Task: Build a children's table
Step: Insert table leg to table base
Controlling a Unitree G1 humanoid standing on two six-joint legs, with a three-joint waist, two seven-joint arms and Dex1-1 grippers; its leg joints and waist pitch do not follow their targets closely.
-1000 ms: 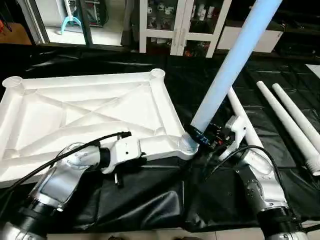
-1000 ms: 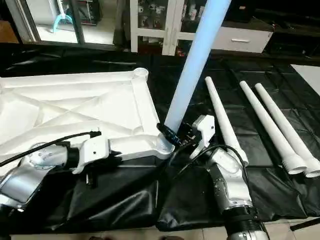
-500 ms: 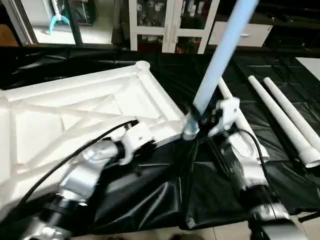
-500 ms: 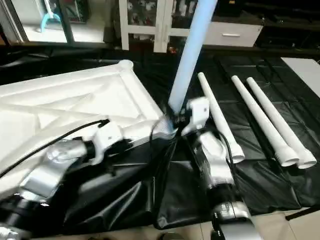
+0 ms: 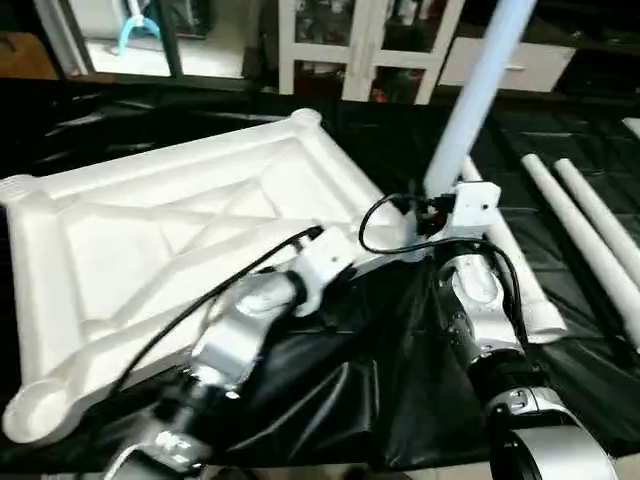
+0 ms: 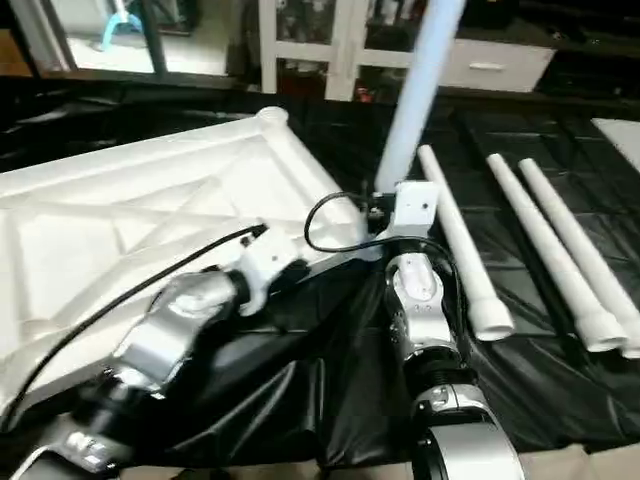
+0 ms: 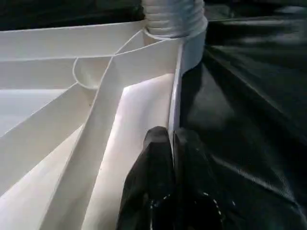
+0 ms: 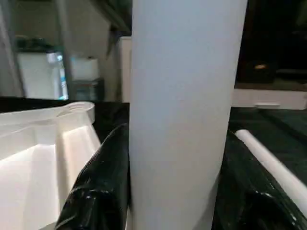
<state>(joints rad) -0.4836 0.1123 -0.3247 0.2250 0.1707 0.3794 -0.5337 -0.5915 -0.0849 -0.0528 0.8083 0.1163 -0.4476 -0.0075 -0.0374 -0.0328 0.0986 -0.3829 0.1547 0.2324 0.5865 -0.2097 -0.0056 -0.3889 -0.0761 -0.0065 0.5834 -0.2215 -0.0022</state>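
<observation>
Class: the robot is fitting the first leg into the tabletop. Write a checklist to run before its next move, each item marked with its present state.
1. Left pincer shut on the tabletop rim: ok.
2. Right pincer around the leg: ok.
3. Leg's threaded end at the corner socket: ok.
4. Leg fully seated: cannot tell.
5. Three spare legs lying aside on the black sheet: ok.

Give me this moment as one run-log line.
left gripper: shut on tabletop rim | right gripper: clamping upright leg at corner socket | spare legs: three on black sheet
</observation>
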